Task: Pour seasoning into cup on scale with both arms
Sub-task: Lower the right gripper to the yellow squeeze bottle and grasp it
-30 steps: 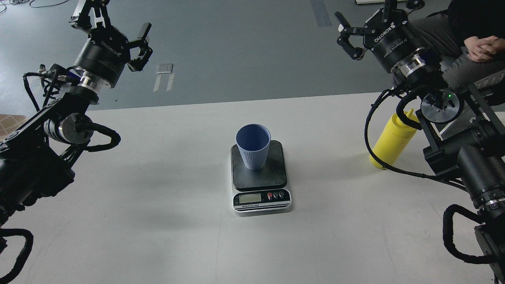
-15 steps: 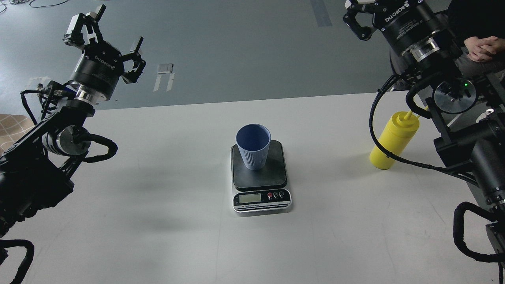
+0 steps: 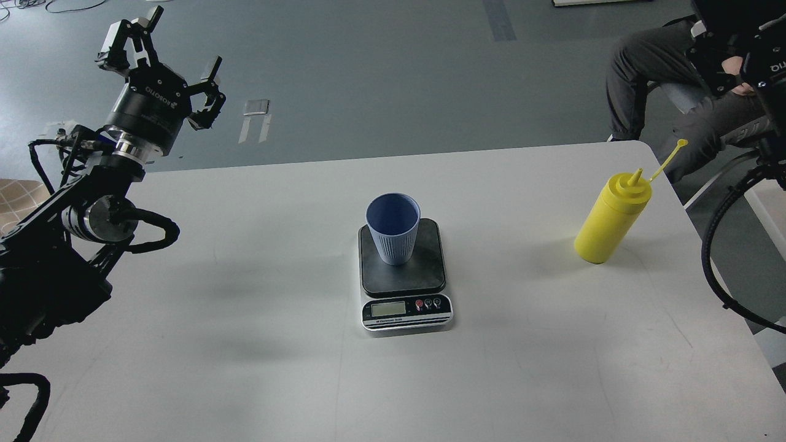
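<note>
The light-blue ribbed cup stands upright on the black plate of the scale at the middle of the table. The yellow seasoning bottle stands upright at the right, its nozzle bare and its cap strap sticking up to the right. My left gripper is open and empty, raised beyond the table's far left edge, far from the cup. Only the body of my right gripper shows at the top right edge, above and right of the bottle; its fingers cannot be made out.
The white table has its rounded far right corner just behind the bottle. A seated person is beyond that corner. My right arm's cable loop hangs off the table's right side. Grey floor lies behind.
My right arm has swung up and out to the right, uncovering the bottle and leaving most of the view. My left gripper has pulled back slightly to the left. Cup, scale and bottle have not moved.
</note>
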